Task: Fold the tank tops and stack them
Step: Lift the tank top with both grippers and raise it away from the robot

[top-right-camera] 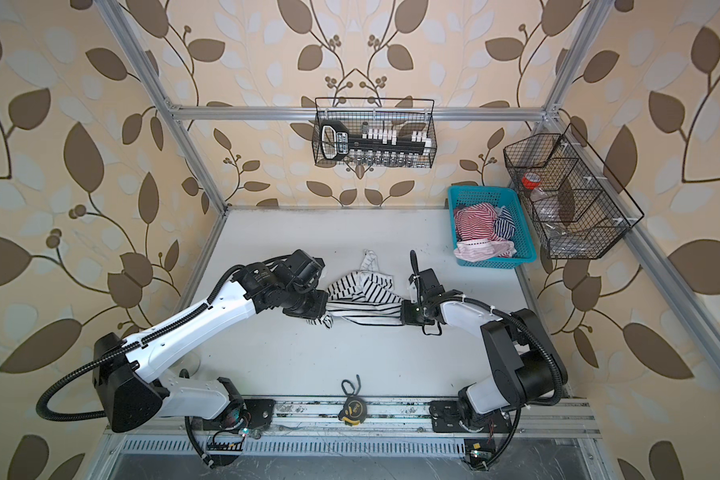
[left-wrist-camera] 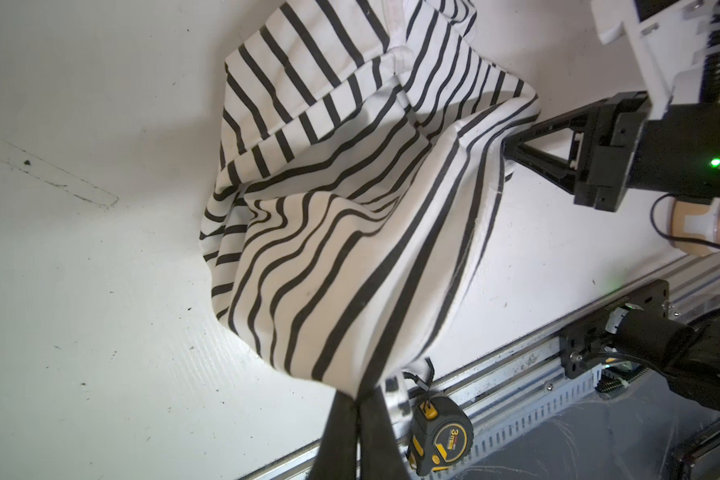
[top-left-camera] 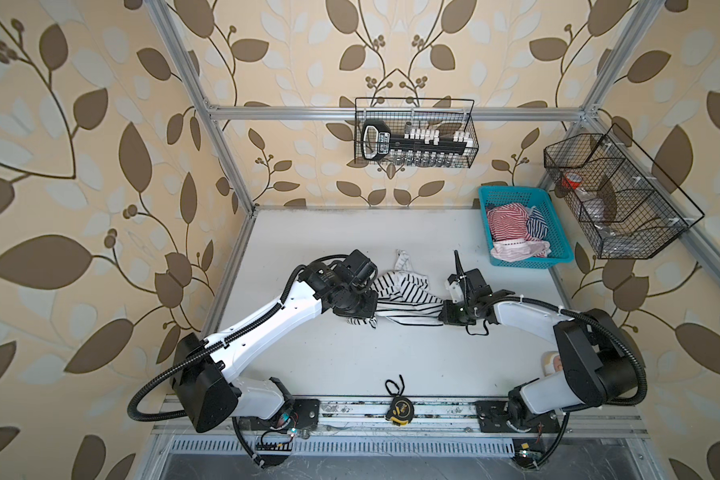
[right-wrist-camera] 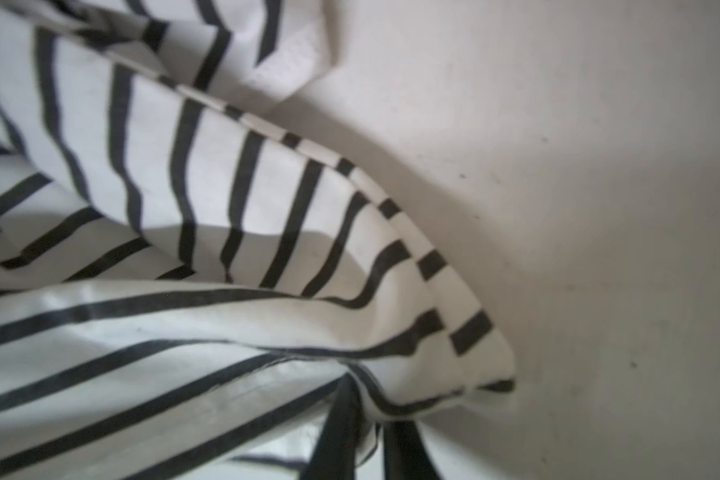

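A black-and-white striped tank top [top-left-camera: 404, 295] [top-right-camera: 362, 293] lies bunched mid-table, its near edge hanging slack between my two grippers. My left gripper [top-left-camera: 376, 311] [top-right-camera: 328, 309] [left-wrist-camera: 356, 401] is shut on the left end of that edge. At the other end my right gripper [top-left-camera: 440, 315] [top-right-camera: 400, 313] [right-wrist-camera: 371, 415] [left-wrist-camera: 510, 149] is shut on the cloth. The rest of the top [left-wrist-camera: 350, 208] [right-wrist-camera: 225, 249] sags in folds behind the edge. A red-and-white tank top [top-left-camera: 506, 220] [top-right-camera: 472, 222] and a navy-and-white one [top-left-camera: 537, 226] [top-right-camera: 504, 226] lie crumpled in the basket.
The turquoise mesh basket [top-left-camera: 486, 232] [top-right-camera: 523, 232] stands at the back right of the table. A yellow-and-black tape measure [top-left-camera: 400, 409] [top-right-camera: 352, 411] [left-wrist-camera: 441, 436] sits on the front rail. Wire baskets [top-left-camera: 414, 133] [top-left-camera: 616, 195] hang on the frame behind and to the right.
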Available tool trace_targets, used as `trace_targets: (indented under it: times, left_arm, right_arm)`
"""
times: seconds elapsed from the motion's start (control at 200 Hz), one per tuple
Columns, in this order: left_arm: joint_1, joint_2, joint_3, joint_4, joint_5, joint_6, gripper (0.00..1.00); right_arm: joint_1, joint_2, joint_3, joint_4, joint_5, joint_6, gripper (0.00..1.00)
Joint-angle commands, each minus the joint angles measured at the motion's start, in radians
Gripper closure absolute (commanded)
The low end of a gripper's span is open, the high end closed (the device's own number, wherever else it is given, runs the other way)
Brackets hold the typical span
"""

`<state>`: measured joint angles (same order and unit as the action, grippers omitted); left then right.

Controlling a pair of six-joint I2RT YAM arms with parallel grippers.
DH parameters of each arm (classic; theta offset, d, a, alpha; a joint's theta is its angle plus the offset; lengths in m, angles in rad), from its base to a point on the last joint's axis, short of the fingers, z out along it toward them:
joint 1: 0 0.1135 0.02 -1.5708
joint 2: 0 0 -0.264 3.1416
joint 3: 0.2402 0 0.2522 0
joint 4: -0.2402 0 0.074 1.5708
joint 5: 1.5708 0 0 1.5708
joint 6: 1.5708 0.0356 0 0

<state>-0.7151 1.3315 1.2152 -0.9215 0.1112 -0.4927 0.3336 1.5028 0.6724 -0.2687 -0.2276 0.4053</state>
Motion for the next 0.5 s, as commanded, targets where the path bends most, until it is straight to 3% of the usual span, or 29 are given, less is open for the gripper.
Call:
trace_targets:
  times: [0.0,0.28,0.495]
  left_arm:
    - [0.035,-0.056,0.047,-0.042,-0.059,0.02,1.0]
    - [0.102,-0.089,0.111,-0.085,-0.133,0.076,1.0]
    - [0.165,-0.091,0.236,-0.109,-0.189,0.161,1.0]
  right_arm:
    - [-0.001,-0.022,-0.017,-0.103,0.075,-0.012,1.0]
    - [-0.057,-0.26,0.089,-0.267,0.125,-0.062,1.0]
    - [-0.138,-0.35,0.295,-0.381,0.087,-0.144,1.0]
